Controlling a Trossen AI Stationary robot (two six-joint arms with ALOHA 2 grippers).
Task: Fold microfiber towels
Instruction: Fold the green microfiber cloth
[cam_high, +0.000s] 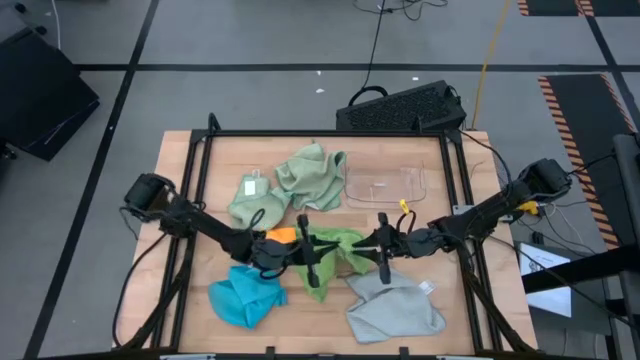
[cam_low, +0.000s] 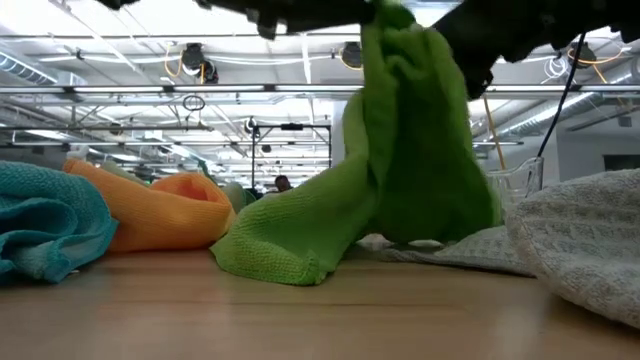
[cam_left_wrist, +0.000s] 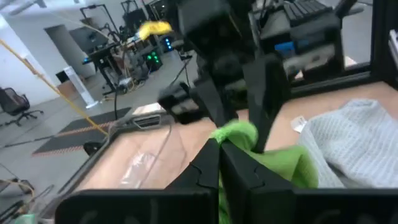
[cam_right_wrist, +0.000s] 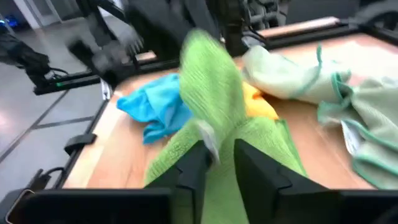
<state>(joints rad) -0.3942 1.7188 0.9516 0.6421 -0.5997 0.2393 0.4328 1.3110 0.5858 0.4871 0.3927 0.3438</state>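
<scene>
1. Bright green towel (cam_high: 335, 250) is lying mid-table, near the front; one part is being lifted off the wood, hanging in a tall fold in the low view (cam_low: 415, 130).
2. Left gripper (cam_left_wrist: 219, 163) is sitting clenched on that towel's raised fold; the fingers meet on the cloth.
3. Right gripper (cam_right_wrist: 219, 163) is straddling the same towel, jaws slightly parted with green cloth between them; whether they are gripping it, I cannot tell.
4. Orange towel (cam_high: 285, 236) and blue towel (cam_high: 245, 297) are lying to the left, grey towel (cam_high: 395, 308) to the front right.
5. Two sage towels (cam_high: 290, 185) are lying behind, beside the clear tray (cam_high: 385, 185).
</scene>
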